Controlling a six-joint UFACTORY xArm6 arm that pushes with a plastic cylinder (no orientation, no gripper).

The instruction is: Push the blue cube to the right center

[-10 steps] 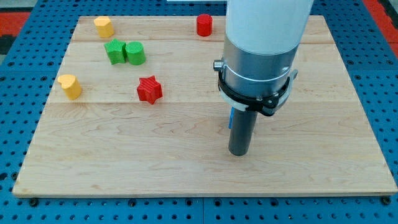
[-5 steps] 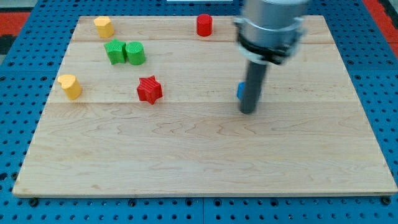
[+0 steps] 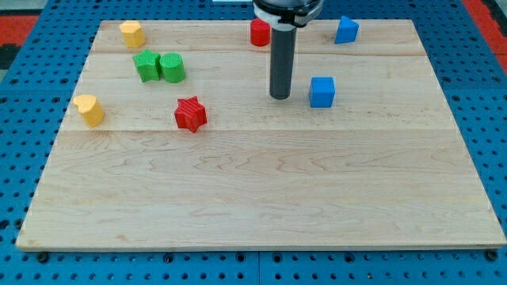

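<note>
The blue cube [image 3: 322,92] sits on the wooden board, right of the view's centre and in its upper half. My tip [image 3: 280,96] rests on the board just to the cube's left, a small gap apart from it. A second blue block [image 3: 345,30], of unclear shape, lies near the board's top edge, up and right of the cube.
A red cylinder [image 3: 259,32] stands at the top, partly behind the rod. A red star [image 3: 190,114] lies left of centre. Two green blocks [image 3: 159,66] sit together at upper left. Yellow blocks lie at top left [image 3: 131,34] and far left [image 3: 89,110].
The arm moved up and to the left across the view. The tip went from below the blue cube to its left side. The blue cube and the second blue block are now uncovered.
</note>
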